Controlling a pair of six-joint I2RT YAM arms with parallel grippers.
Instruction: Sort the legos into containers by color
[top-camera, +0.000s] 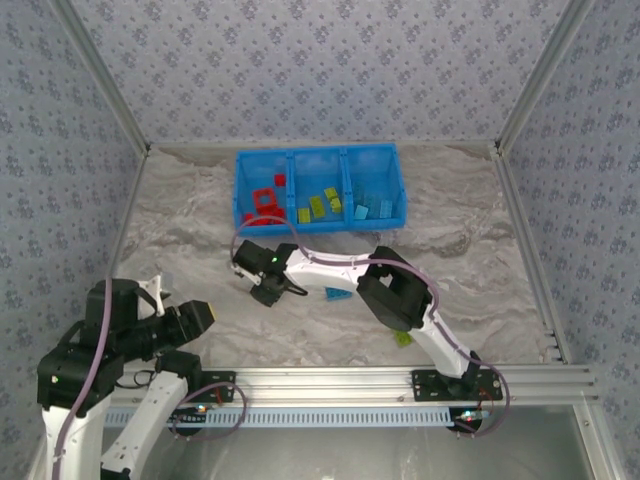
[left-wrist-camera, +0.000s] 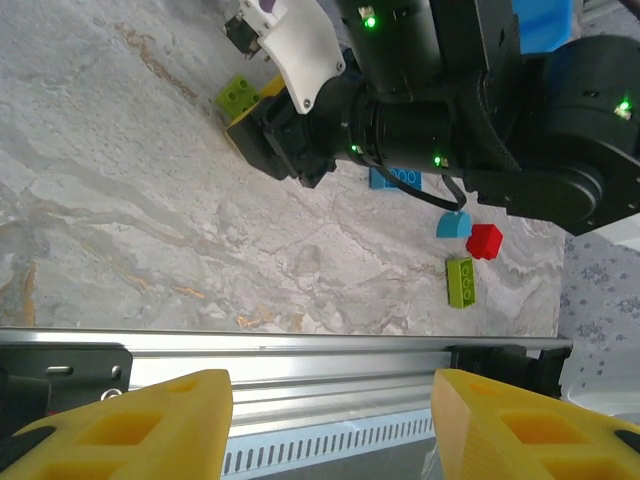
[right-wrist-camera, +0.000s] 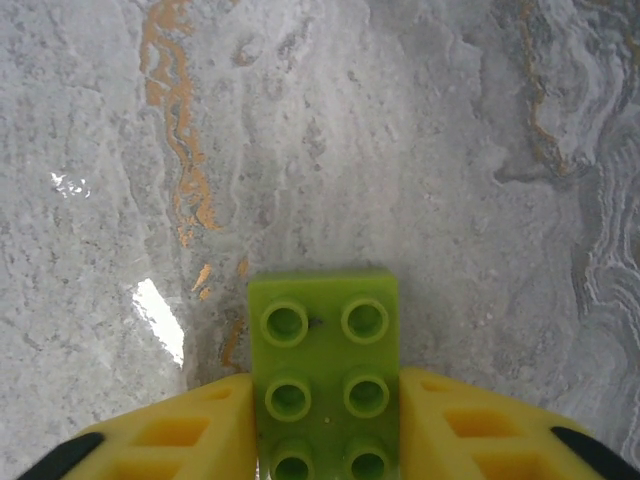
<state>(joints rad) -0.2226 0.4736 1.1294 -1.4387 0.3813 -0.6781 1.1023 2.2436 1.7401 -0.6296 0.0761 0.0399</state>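
A lime green lego (right-wrist-camera: 325, 370) sits between the yellow fingers of my right gripper (right-wrist-camera: 325, 432), which is closing on its two long sides, low over the marble table. From the top, that gripper (top-camera: 262, 290) is at the table's middle left, in front of the blue three-part container (top-camera: 320, 156). The container holds red legos (top-camera: 265, 200) on the left, green legos (top-camera: 320, 205) in the middle and light blue legos (top-camera: 370, 208) on the right. My left gripper (left-wrist-camera: 332, 420) hangs open and empty over the near metal rail.
Loose on the table lie a light blue brick (left-wrist-camera: 395, 180), a small blue piece (left-wrist-camera: 453, 224), a red piece (left-wrist-camera: 484, 241) and a lime green brick (left-wrist-camera: 460, 282). The right arm (top-camera: 400, 295) stretches across the table's middle. The metal rail (top-camera: 350, 380) borders the near edge.
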